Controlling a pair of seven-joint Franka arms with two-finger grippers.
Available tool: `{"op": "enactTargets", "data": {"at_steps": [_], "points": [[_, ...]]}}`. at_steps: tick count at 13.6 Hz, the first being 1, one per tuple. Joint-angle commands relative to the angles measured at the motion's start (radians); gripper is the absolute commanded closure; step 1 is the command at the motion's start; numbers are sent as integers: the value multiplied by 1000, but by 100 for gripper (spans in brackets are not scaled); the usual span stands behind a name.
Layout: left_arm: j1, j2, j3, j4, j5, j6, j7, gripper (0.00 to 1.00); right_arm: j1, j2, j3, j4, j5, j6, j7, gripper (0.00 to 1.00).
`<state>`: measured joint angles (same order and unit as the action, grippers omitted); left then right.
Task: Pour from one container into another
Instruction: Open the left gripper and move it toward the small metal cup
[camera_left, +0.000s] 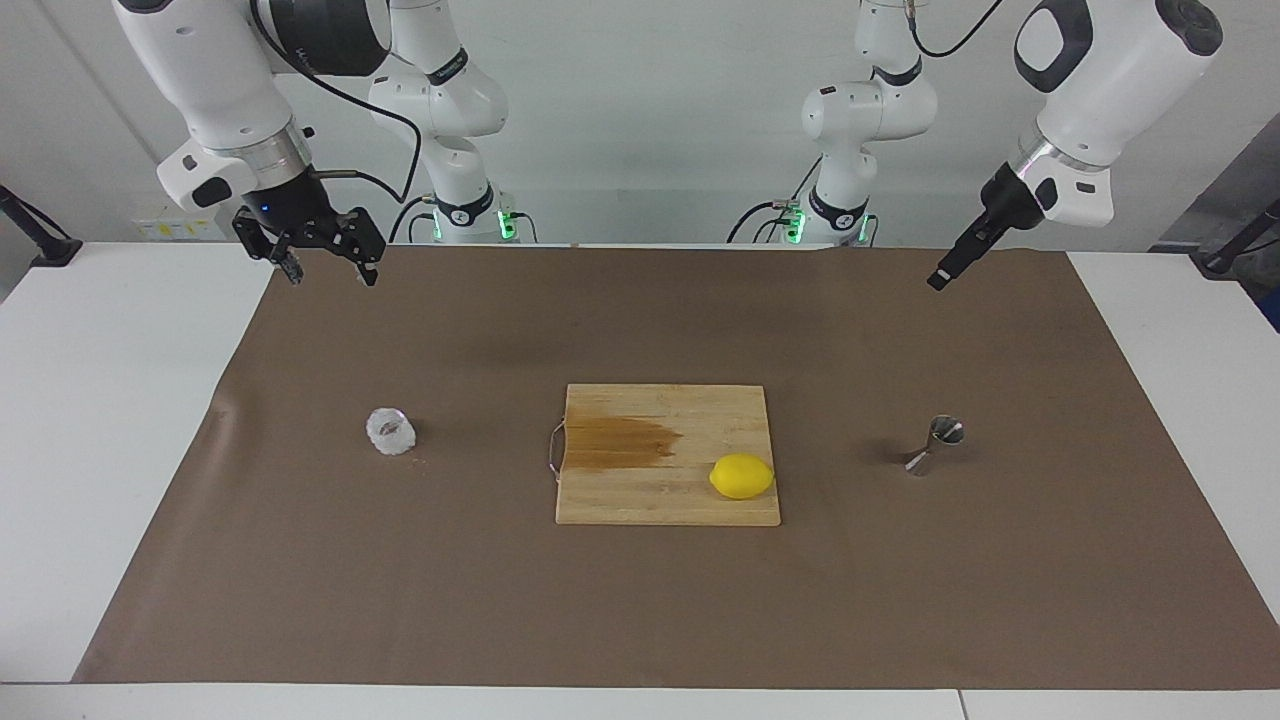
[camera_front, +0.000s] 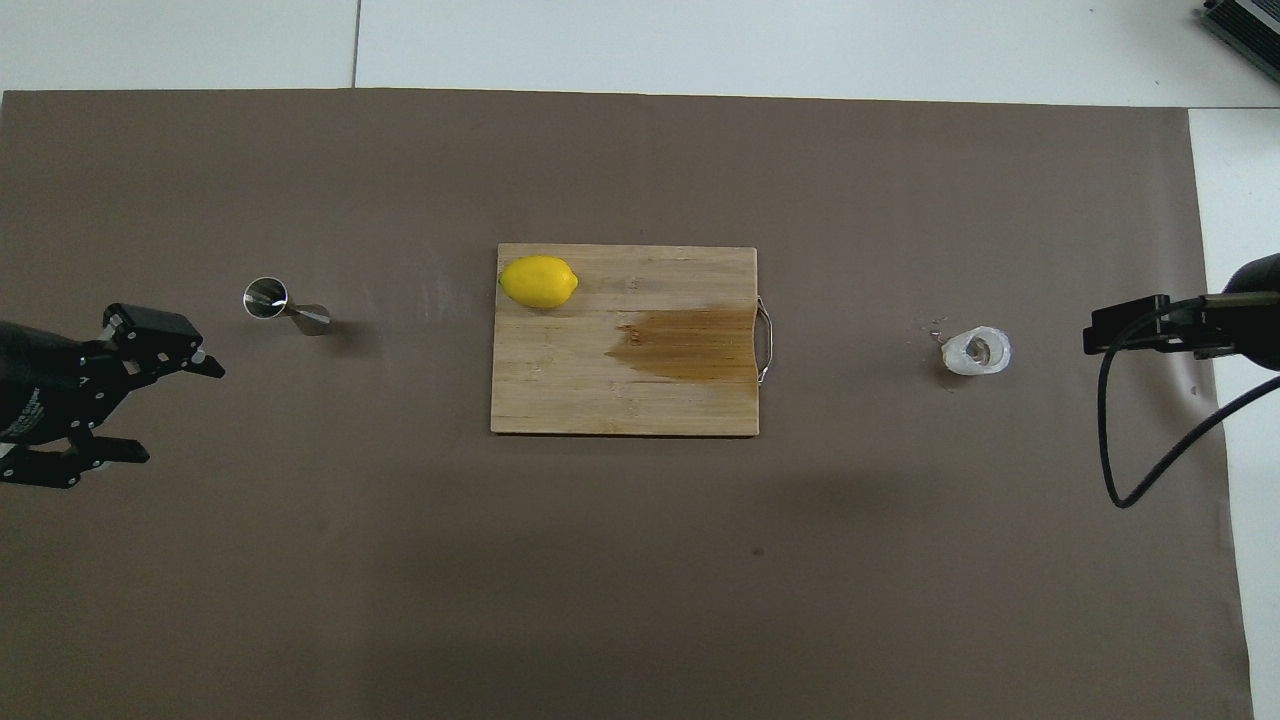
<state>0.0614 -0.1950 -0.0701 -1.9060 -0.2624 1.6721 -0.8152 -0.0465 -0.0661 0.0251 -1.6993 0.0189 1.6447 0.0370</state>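
Glass cup (camera_left: 390, 431) and jigger (camera_left: 935, 444) stand untouched.

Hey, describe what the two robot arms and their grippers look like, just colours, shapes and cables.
Both arms are glossy white with rounded segments and dark grey or black joint covers. Each has a silver metal ring at the wrist. The left gripper and right gripper are black two-finger units built of linkages. Black cables loop along the arms; one hangs beside the right gripper. Green lights glow at both bases.
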Motion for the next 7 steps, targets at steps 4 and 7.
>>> {"op": "enactTargets", "data": {"at_steps": [4,7], "points": [[43,-69,-1,-134,-106,168,-332,0,-12,-3,6,9,-2,-20,-20,0],[43,-70,-1,-185,-146,297,-557,0,-12,-3,6,9,-2,-19,-20,0]]}}
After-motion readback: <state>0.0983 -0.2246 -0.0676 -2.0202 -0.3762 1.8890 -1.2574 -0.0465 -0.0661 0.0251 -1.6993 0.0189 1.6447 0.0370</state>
